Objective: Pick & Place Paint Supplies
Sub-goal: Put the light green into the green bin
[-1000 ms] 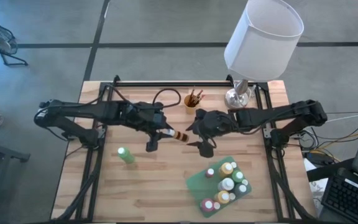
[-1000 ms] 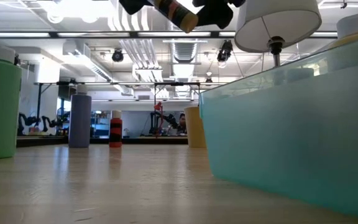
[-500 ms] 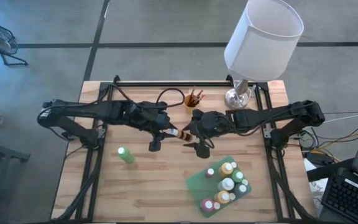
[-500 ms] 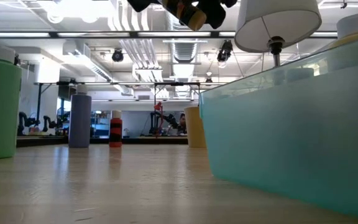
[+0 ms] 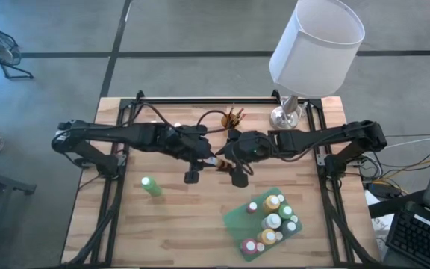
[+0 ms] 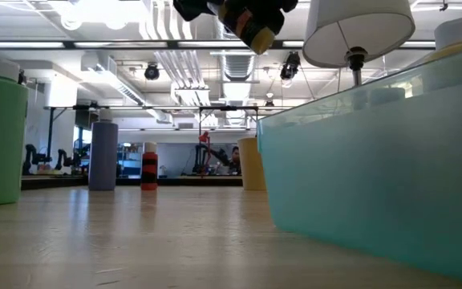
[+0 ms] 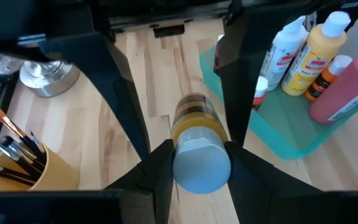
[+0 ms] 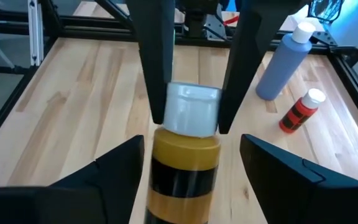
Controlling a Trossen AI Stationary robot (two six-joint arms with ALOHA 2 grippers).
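Note:
A yellow-brown paint bottle with a black band and a white cap hangs above the table's middle, and my left gripper is shut on it. My right gripper is open. Its fingers stand on either side of the bottle's body with a gap on each side. In the low view the bottle shows high above the tabletop. A green bottle stands on its base at the near left. Several bottles stand in a green tray at the near right. My left gripper pinches the bottle's white cap between its two fingers. They come from the table's left, slanting down, and lie along the bottle. The bottle is lifted clear of the table and sticks out past the fingertips toward my right arm, base end first.
A yellow cup of brushes and a white-shaded lamp stand at the far edge. A blue bottle and a small red bottle stand on the table toward the left arm's side. Bare wood lies between the green bottle and the tray.
My left gripper has carried the bottle toward the table's right, still lifted clear. My right gripper has come a little toward it, and the bottle's body now lies between its open fingers.

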